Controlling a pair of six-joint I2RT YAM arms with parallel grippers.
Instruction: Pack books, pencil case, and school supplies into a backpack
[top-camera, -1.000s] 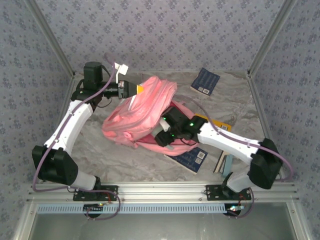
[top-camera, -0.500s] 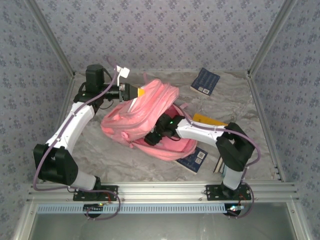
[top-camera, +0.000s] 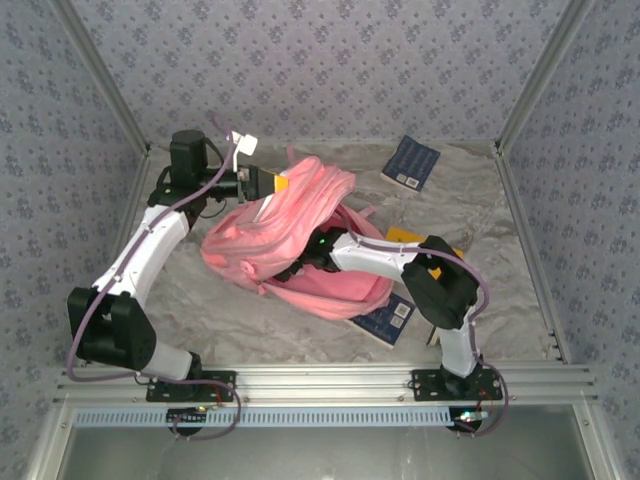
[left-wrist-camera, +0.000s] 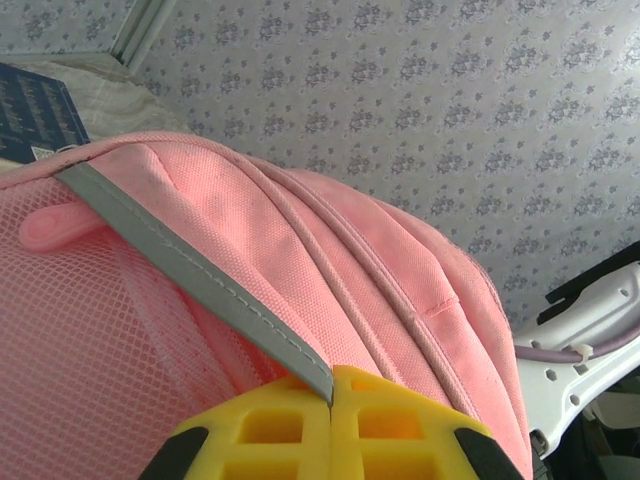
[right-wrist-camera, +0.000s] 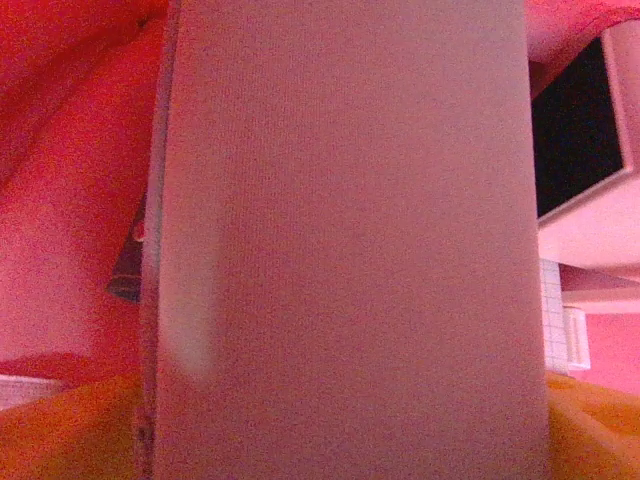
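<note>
One book has gone deeper into the backpack; left hand clamps its trim, right hand's grip unclear.

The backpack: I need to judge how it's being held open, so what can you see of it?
The backpack is soft pink woven fabric with a mesh pocket and a grey trim strip. It lies slumped mid-table, its upper edge lifted where the left gripper is pinched shut on that strip. The right arm reaches into its opening, with pink fabric above and below it.
</note>
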